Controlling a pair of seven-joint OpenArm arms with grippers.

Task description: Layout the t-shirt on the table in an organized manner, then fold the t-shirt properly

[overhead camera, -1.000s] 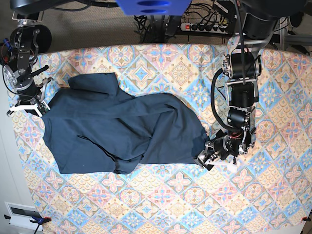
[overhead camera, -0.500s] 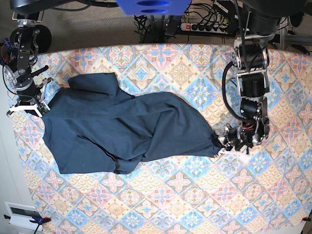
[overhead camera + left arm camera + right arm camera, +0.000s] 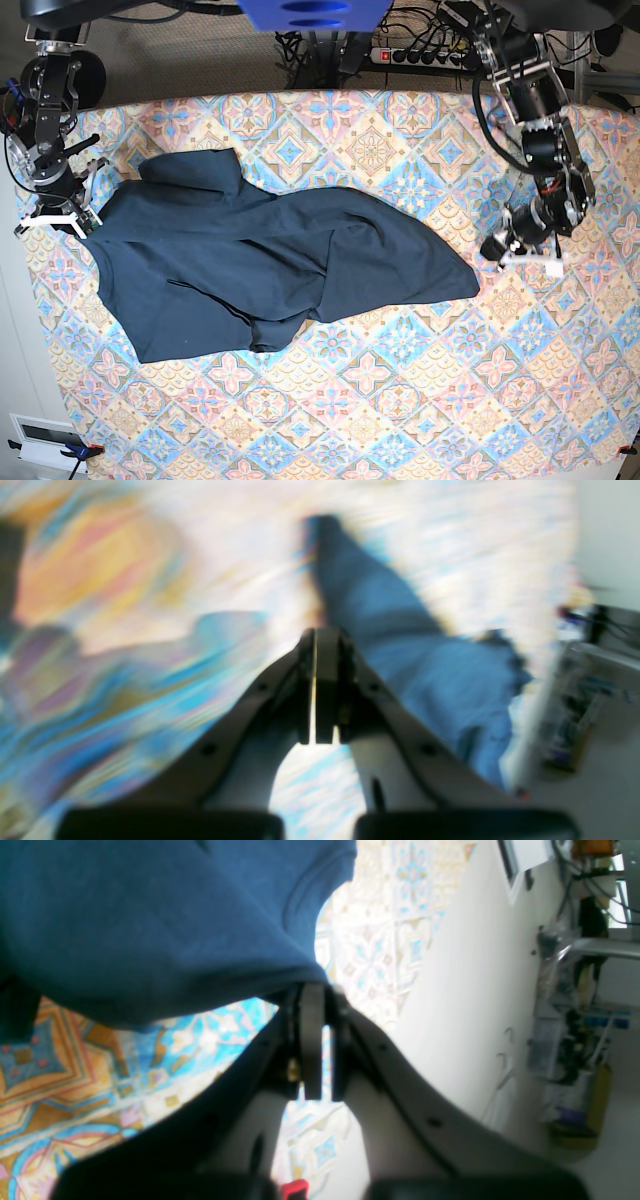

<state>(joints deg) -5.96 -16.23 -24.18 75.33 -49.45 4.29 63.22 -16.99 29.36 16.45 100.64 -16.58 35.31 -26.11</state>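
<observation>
Navy-blue fabric fills part of the blurred left wrist view: the t-shirt (image 3: pixel 400 645) stretches away across the patterned table (image 3: pixel 125 630) beyond the left gripper (image 3: pixel 320 690). Its two fingers are pressed together with only a sliver of light between them, and nothing sits between the pads; the cloth lies past them and to the right

Seen from the right wrist, the t-shirt (image 3: pixel 150 925) covers the upper left, with a curved seam showing. The right gripper (image 3: pixel 317 1040) is clenched on the shirt's edge, which disappears between the fingertips. Tiled cloth of the table (image 3: pixel 100 1070) shows below and beyond, with a pale wall to the right

From the overhead base camera, the t-shirt (image 3: pixel 270 265) lies wrinkled across the left and middle of the table (image 3: pixel 400 420), one corner drawn out to a point on the right. The left gripper (image 3: pixel 528 258) hovers just right of that point, apart from it. The right gripper (image 3: pixel 72 210) sits at the shirt's far left edge, near the table's side
</observation>
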